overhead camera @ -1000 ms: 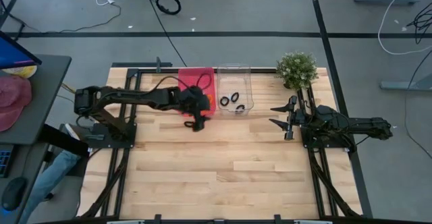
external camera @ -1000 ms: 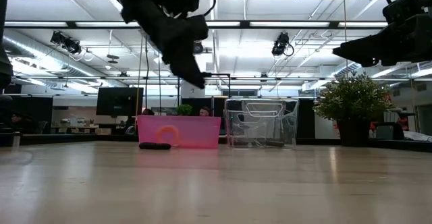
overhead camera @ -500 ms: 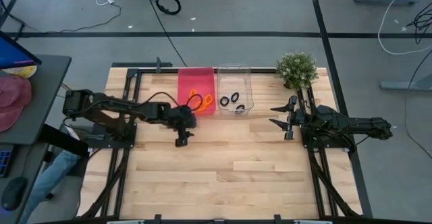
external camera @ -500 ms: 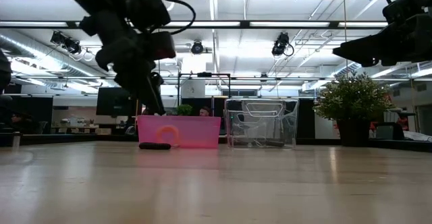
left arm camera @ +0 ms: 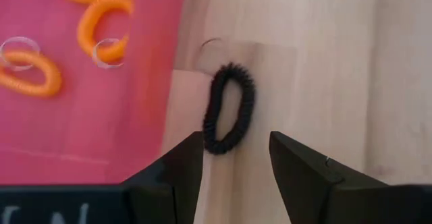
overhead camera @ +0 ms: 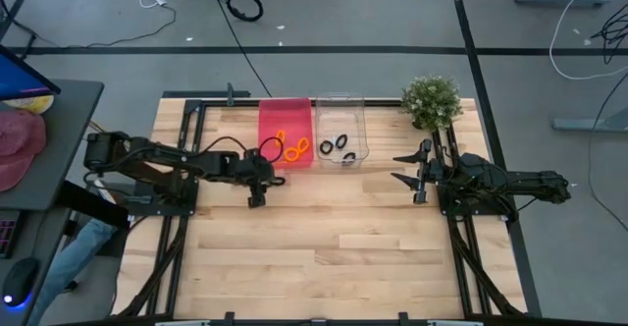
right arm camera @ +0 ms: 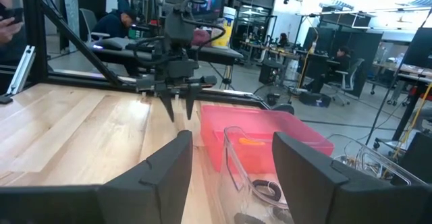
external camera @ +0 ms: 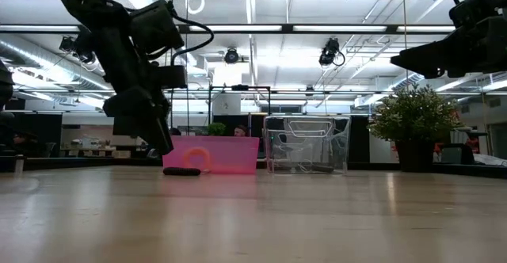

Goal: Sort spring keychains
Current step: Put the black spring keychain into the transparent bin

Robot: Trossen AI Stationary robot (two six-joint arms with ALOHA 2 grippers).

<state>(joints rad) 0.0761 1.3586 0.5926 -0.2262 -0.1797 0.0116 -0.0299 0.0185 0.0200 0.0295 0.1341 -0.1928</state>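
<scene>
1. Looking down from the high view, the left gripper [overhead camera: 256,194] is being held above the wooden table [overhead camera: 334,247], just beside the pink plastic bin [overhead camera: 285,115] holding orange coiled spring keychains [overhead camera: 293,148]; three black coiled keychains [overhead camera: 338,146] are lying in the clear plastic bin [overhead camera: 340,105]. The right gripper [overhead camera: 416,176] is waiting, parted and empty.
2. In the low view, the last black coiled keychain [external camera: 181,170] is lying on the table against the pink bin's wall; that wall is likely being risked by a finger on descent.
3. In the left wrist view, the empty jaws are standing moderately apart, barely straddling one end of that keychain [left arm camera: 229,107]; a pinch at the end is probably risking a springy slip.
</scene>
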